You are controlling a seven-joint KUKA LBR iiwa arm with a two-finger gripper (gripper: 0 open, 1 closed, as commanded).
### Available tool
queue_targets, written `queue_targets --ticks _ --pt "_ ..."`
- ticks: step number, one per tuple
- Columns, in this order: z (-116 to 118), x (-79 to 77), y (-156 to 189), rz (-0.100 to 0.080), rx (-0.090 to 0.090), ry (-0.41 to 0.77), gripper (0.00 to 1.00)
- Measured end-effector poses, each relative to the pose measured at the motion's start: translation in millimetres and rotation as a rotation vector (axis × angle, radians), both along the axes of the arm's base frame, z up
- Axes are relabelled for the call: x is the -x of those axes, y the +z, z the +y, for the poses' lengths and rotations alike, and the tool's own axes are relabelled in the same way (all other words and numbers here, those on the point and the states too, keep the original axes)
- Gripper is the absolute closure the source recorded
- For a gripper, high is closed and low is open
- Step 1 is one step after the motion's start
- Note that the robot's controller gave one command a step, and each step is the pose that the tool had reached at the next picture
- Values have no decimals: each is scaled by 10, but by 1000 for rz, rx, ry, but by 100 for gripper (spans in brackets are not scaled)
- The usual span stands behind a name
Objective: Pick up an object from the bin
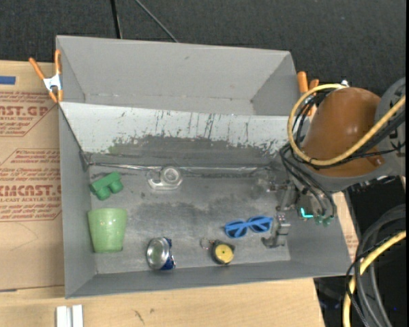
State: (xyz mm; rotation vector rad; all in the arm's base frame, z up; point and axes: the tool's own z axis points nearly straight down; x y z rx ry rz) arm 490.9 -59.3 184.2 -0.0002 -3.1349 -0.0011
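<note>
gripper (279,231) low at right of bin (191,73), just beside blue sunglasses (249,227), opening not discernible, nothing seen held; glasses judged light, thin, brittle, best pinched at the bridge.

Orange domed cover (342,129), yellow and black cables (292,129), grey hand (277,240)

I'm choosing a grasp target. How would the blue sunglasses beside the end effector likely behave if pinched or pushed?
The blue sunglasses look thin-framed and probably light, so a push would likely slide them across the bin floor rather than roll them. Their slim parts may flex or slip out of the end effector.
</note>
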Motion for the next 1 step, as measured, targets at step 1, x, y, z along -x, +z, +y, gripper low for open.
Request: queue_targets --ticks 1 --pt "11 -141 -1179 -1 1 -262 0"
